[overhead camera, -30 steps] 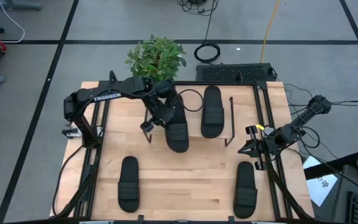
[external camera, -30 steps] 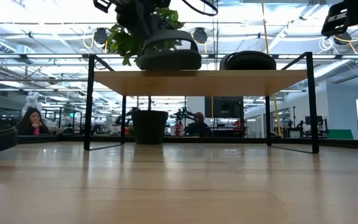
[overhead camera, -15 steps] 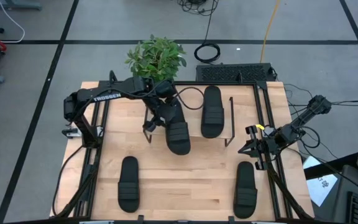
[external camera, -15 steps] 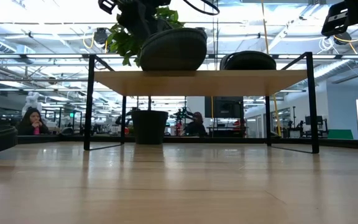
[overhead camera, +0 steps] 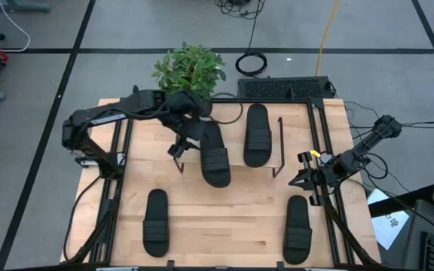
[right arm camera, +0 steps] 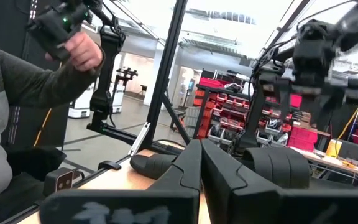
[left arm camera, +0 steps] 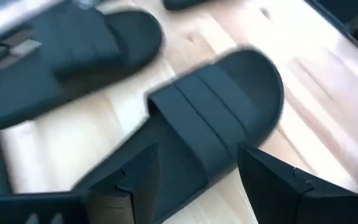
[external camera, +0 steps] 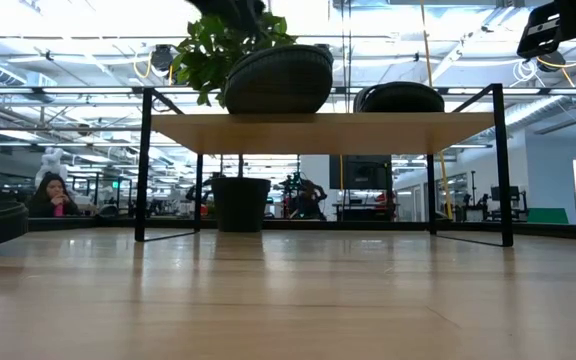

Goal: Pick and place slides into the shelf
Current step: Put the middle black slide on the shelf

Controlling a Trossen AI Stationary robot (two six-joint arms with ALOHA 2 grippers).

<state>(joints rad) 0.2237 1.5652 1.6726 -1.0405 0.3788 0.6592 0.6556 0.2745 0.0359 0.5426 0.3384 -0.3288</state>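
Black rubber on pale wood: the slide just delivered point(overhead camera: 214, 155) now lies flat on the shelf point(overhead camera: 236, 169), strap up, its toe poking out past the board's six o'clock edge. The left gripper point(overhead camera: 184, 134) has let go — half a second back it was over the strap, now it has drawn away toward ten o'clock of that slide, and the left wrist view shows its fingers point(left arm camera: 135, 180) standing apart with the slide point(left arm camera: 210, 134) free between and beyond them. That, I'd say, is slide number two home; its neighbour point(overhead camera: 256, 134) sits just beside it at three o'clock, apart, square on the board.

Two to go. One slide point(overhead camera: 155, 220) waits at seven o'clock on the table point(overhead camera: 224, 226), the other point(overhead camera: 297, 228) at five o'clock, both well apart from the shelf. The right gripper point(overhead camera: 306, 176) is parked at the table's three o'clock edge, fingers pressed together on nothing.

Room now: the board's left end, by the black frame at nine o'clock, looks tight; the right end, by the three o'clock frame bar, is narrow too. The overhanging toe could be clipped by an arm sweeping across the front.
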